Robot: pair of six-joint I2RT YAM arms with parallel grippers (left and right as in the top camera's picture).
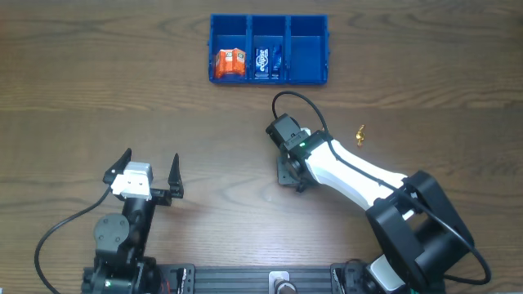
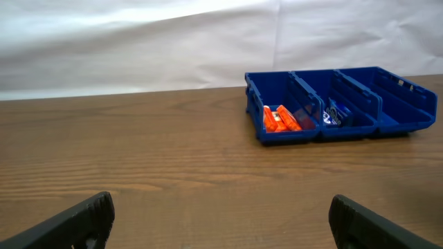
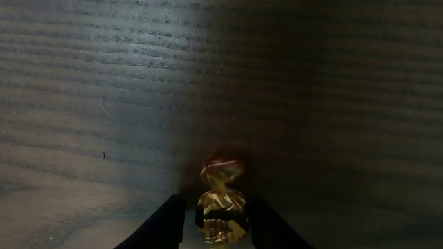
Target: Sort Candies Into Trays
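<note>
R pincer (image 3: 220,216) closes around gold candy (image 3: 221,197) on counter (image 1: 122,98); L pincer (image 2: 221,221) wide, empty. Loose candy (image 1: 360,133) near; blue tray (image 1: 269,80) well apart.

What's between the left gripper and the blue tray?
Only bare wooden table; the left wrist view shows nothing from the left gripper to the blue tray.

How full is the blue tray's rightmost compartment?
Empty: the right compartment shows bare blue floor; orange candies lie in the left, blue ones in the middle.
</note>
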